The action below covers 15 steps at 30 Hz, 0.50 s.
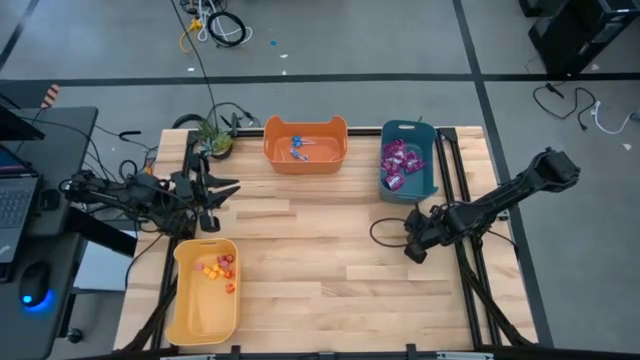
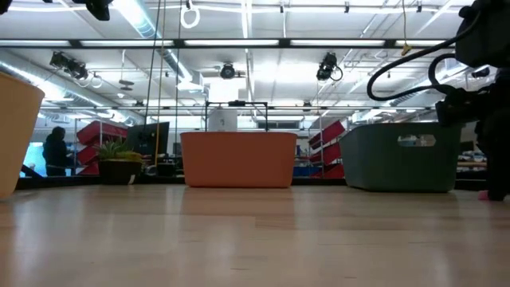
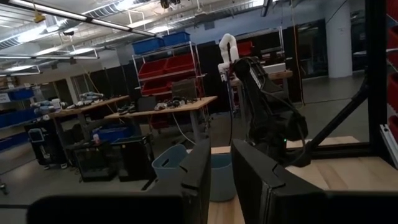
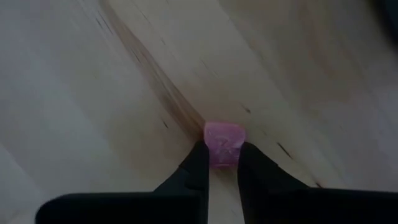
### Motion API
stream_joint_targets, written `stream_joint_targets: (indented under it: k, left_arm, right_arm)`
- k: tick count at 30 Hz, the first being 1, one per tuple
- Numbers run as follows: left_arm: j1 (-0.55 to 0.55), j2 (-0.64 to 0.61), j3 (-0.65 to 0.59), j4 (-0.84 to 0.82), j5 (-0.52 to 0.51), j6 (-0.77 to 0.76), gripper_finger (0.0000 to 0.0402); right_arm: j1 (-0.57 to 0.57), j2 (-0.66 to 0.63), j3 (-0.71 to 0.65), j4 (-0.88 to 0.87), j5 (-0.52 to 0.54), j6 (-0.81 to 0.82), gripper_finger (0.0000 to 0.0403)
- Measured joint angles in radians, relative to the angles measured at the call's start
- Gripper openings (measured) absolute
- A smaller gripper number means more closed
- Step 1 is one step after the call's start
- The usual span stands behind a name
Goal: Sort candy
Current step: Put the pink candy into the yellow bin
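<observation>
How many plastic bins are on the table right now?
3. The orange bin at the far edge's middle, the teal bin to its right, and the yellow bin at the near left corner.

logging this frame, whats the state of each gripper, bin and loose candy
right gripper: down on the table, fingers slightly apart at the pink candy
left gripper: raised, holding nothing, fingers slightly apart
orange bin: holds blue lollipops
teal bin: holds purple packets
yellow bin: holds small orange and red pieces
</observation>
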Motion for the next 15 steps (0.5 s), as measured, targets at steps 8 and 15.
stream_joint_targets:
  k: [8,15]
  left_arm:
    - [0.000,0.000,0.000,0.003,0.000,-0.006,0.0067]
    - [0.000,0.000,0.000,0.005,0.000,-0.007,0.0067]
  right_arm:
    - [0.001,-0.075,0.002,0.055,0.002,0.008,0.0046]
    - [0.001,-0.100,0.006,0.305,0.095,-0.114,0.0042]
